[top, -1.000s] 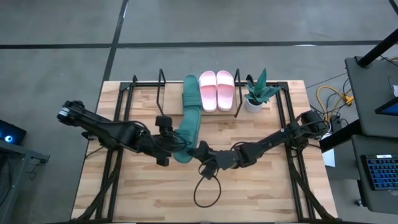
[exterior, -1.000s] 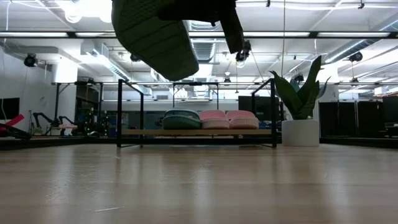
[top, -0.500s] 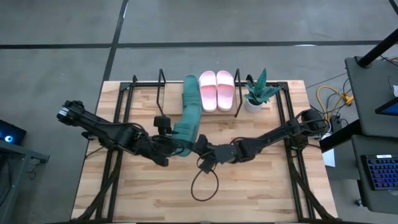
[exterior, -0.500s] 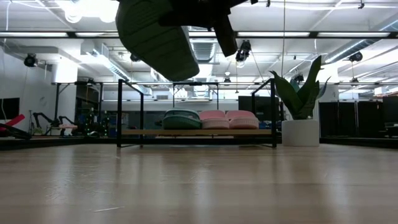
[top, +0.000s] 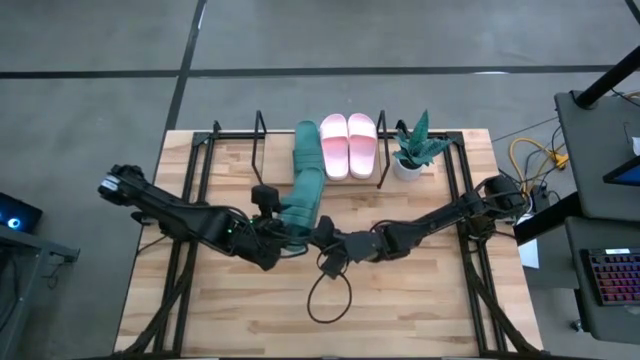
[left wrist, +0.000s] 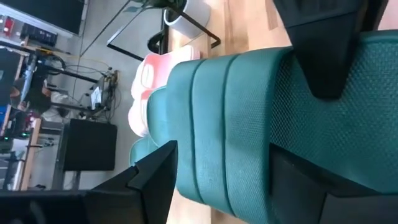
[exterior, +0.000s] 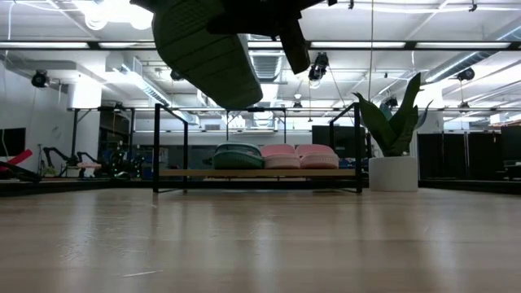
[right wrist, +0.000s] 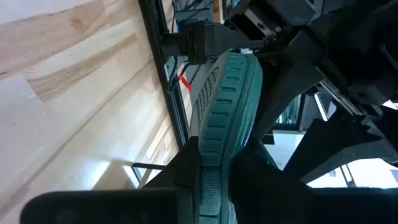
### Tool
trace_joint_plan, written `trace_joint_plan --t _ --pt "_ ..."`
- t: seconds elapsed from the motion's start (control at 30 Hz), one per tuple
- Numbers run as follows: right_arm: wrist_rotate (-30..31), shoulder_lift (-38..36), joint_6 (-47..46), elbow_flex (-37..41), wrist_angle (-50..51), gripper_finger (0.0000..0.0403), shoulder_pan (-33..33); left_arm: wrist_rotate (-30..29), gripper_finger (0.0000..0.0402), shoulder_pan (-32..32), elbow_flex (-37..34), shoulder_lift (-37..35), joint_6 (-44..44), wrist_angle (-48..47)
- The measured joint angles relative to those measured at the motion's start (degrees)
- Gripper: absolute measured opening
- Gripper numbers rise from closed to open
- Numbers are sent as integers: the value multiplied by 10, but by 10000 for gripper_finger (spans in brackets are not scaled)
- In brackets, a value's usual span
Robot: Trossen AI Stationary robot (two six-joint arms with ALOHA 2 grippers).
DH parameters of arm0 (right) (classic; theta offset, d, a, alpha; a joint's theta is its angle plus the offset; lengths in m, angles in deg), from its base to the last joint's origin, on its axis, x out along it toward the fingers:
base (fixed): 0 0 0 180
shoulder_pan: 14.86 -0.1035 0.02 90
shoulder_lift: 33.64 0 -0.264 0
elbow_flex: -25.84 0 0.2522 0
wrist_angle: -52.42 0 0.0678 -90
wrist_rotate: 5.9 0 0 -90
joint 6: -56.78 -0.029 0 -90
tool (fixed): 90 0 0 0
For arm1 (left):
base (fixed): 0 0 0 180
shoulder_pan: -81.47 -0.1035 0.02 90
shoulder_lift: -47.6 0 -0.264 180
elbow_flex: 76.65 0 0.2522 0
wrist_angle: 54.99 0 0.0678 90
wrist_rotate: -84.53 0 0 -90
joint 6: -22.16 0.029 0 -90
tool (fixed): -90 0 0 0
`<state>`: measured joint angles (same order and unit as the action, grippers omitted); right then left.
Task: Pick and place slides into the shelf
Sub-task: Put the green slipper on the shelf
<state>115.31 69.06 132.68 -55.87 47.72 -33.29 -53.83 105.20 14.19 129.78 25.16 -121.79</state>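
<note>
**Green slide up in the air, both arms on it, shelf slot waiting**

Starting on my left: my left pincer (top: 283,238) is spread wide around the broad body of the dark green slide (top: 303,195), and in my left wrist view I can see its dark fingers (left wrist: 152,174) framing the ribbed strap on either side. That wide hold is there to steady the slide, I reckon, since it is long and floppy.

Moving to the middle: the slide hangs clear above the surface (top: 420,300), well off the wood in the low view (exterior: 203,49), with its far end reaching towards the shelf (top: 258,130).

On the shelf itself, another green slide (exterior: 238,156) already lies at the left of the row, with the pink pair (top: 348,145) just beside it. The free space is at the shelf's left end, so that is where I judge this one belongs.

Over to my right: my right pincer (top: 322,238) is nipped nearly shut on the thin near edge of the same slide, seen edge-on in my right wrist view (right wrist: 227,99). A narrow pinch suits a thin rim.

Furthest right, a potted plant (top: 412,148) stands by the shelf's end, well away from my carry.
</note>
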Motion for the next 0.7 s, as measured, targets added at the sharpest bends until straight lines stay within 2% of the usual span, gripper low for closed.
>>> trace_joint_plan --t 0.13,0.23,0.37,0.5,0.6,0.7 --pt "-24 0 -1 0 0 45 0 3 195 -1 0 6 8 0" --pt "-40 0 -1 0 1 45 -2 7 163 -1 0 7 10 0" --pt "-41 -2 -1 0 0 44 -3 15 102 -1 0 4 56 1" --pt "-42 -4 -10 0 -1 44 -3 15 21 -1 0 3 93 4" --pt "-44 -6 -29 0 -5 46 -3 15 8 -2 0 3 98 4" --pt "-44 -10 -53 0 -6 86 -4 5 3 -2 0 2 102 5"
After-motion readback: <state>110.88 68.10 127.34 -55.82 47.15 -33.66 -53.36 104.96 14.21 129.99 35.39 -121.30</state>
